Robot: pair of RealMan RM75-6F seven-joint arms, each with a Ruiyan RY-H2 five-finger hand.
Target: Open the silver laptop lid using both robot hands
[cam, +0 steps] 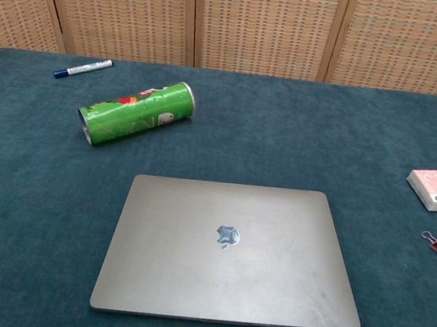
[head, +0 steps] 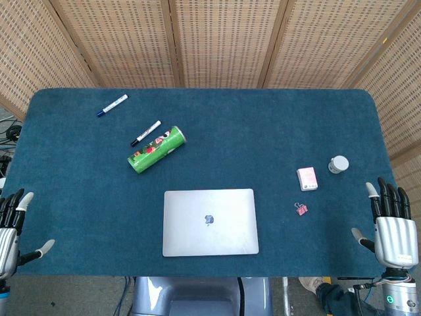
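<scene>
The silver laptop (head: 210, 222) lies flat with its lid down near the table's front edge, logo up; in the chest view the laptop (cam: 231, 250) fills the near middle. My left hand (head: 11, 227) hovers at the front left corner of the table, fingers spread and holding nothing. My right hand (head: 391, 225) is at the front right corner, fingers straight and apart, also empty. Both hands are far from the laptop, and neither shows in the chest view.
A green snack can (head: 156, 149) lies on its side behind the laptop, with a black marker (head: 145, 133) and a blue marker (head: 112, 105) further back left. At right sit a pink card box (head: 307, 178), a pink binder clip (head: 302, 209) and a small white jar (head: 339, 164).
</scene>
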